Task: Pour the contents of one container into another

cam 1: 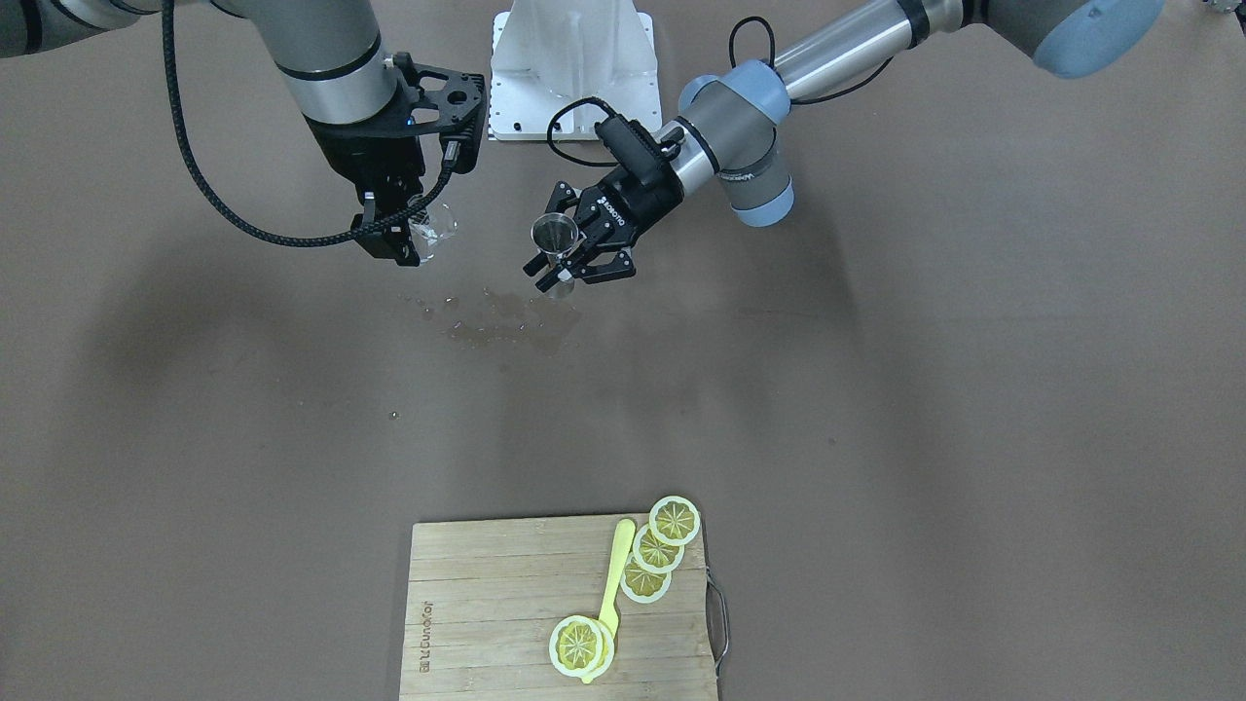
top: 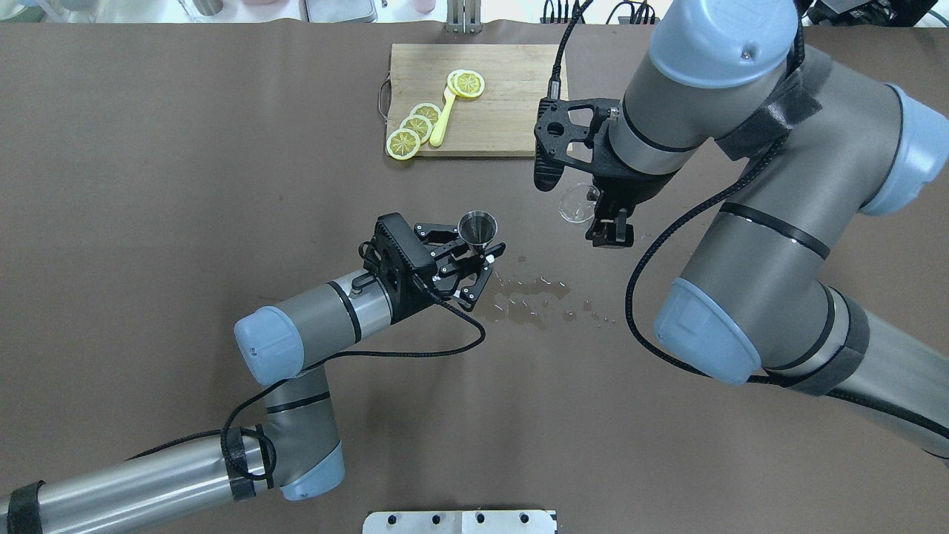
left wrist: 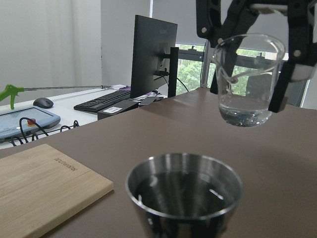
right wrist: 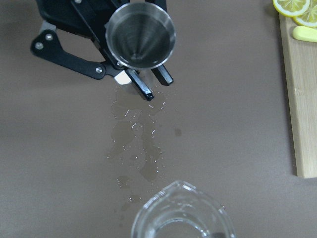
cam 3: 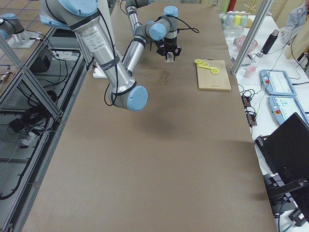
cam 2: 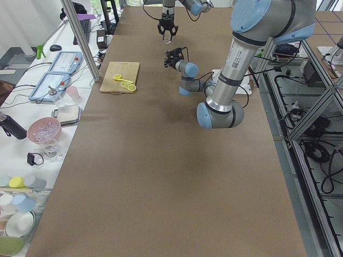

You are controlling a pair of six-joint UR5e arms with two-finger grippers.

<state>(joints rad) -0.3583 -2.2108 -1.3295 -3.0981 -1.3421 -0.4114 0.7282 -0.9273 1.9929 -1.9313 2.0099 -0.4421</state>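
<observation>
Left gripper (top: 480, 251) pinches the jigger (top: 477, 225) upright. Right gripper (top: 602, 215) clamps the beaker (top: 577, 202), raised nearby but not touching it. A spill (top: 528, 302) lies below. Best set the spout squarely over the jigger's mouth, then tip slowly.

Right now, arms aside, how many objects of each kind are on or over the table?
Cups: 2, steel cup and glass cup
Slices: 4 clearly seen
Spoon: 1
Board: 1
Total: 8
</observation>
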